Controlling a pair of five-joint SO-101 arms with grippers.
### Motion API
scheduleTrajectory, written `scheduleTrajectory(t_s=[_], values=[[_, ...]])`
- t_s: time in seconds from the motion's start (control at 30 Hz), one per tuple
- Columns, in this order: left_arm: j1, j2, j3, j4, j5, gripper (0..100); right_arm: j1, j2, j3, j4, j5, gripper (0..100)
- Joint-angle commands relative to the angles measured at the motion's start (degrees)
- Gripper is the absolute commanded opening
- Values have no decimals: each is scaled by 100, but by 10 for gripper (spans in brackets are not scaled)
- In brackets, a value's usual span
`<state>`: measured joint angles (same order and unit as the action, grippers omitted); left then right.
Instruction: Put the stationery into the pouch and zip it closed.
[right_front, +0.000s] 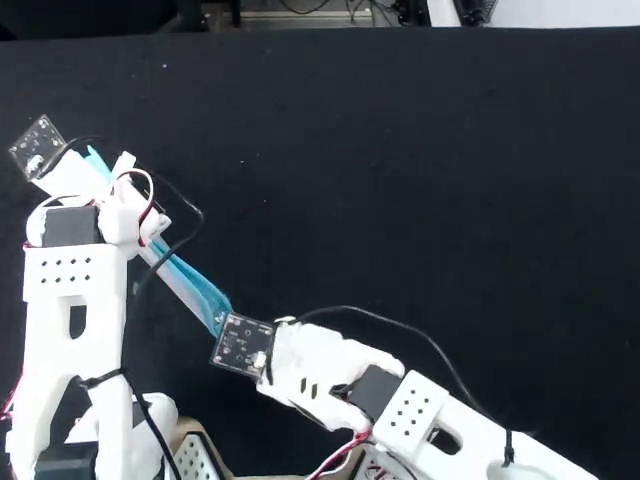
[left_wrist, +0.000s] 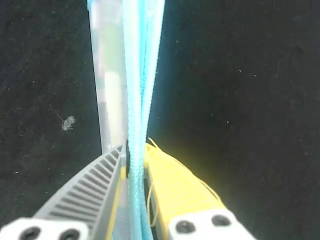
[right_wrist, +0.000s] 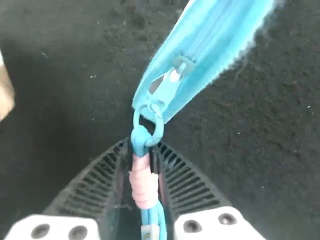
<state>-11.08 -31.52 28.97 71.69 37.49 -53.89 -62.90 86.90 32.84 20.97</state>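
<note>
A light blue pouch (right_front: 190, 280) hangs stretched between the two arms above the black table. My left gripper (left_wrist: 136, 152) is shut on one end of the pouch (left_wrist: 142, 70), pinching its blue fabric edge between a grey finger and a yellow finger (left_wrist: 172, 185). My right gripper (right_wrist: 142, 150) is shut on the zipper pull cord (right_wrist: 141, 182), a blue cord with a pink bead, which hangs from the zipper slider (right_wrist: 167, 80) at the pouch's (right_wrist: 210, 45) other end. In the high view the left arm (right_front: 70, 270) stands at the left and the right arm (right_front: 340, 375) at the bottom right.
The black tablecloth (right_front: 420, 160) covers the table. A small lint speck (left_wrist: 68, 122) lies on it near the left gripper. Cables run along both arms. Part of a tan surface (right_wrist: 6, 95) shows at the edge of the right wrist view.
</note>
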Motion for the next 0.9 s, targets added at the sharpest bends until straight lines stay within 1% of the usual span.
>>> scheduleTrajectory(t_s=[0.0, 0.1, 0.27, 0.5, 0.57, 0.7, 0.77, 0.87], values=[[-180, 79, -84, -158, -53, 33, -62, 119, -119, 387, 79, 11], [-180, 79, -84, -158, -53, 33, -62, 119, -110, 571, 97, 11], [-180, 79, -84, -149, -53, 33, -62, 119, 22, 651, 659, 11], [-180, 18, -84, -105, -70, 33, -26, 119, -84, 659, 668, 11], [-145, 79, -57, -105, -114, 33, 79, 101, -180, 668, 536, 11], [-136, 44, -48, -79, -651, 39, 369, 84, -374, 651, -141, 11], [-136, 26, -163, 185, -949, 84, 475, 75, -409, 642, -193, 11], [-136, 26, -426, 791, -1266, 164, 580, 75, -365, 404, -211, 11]])
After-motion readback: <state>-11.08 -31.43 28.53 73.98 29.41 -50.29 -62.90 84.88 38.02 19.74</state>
